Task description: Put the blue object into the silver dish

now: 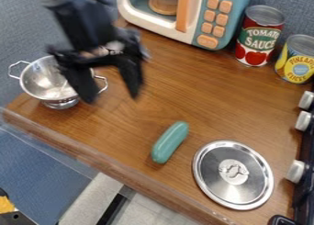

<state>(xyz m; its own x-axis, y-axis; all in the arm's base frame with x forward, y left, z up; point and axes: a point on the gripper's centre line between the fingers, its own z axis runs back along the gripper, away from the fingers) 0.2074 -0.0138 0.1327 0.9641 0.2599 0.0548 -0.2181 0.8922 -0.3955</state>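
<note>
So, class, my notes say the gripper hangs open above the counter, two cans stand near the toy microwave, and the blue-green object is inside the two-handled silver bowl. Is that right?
Not quite: the camera view shows the blue-green object lying on the wooden counter, outside the two-handled silver bowl. The rest of the statement stands.

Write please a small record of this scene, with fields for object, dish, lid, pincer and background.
object: blue-green rounded stick, lying on the wooden counter
dish: two-handled metal bowl, upright at counter's left
lid: round silver lid, lying flat, right of the stick
pincer: black pincer, open, above the counter, holding nothing
background: toy microwave, tomato can, pineapple can
</note>
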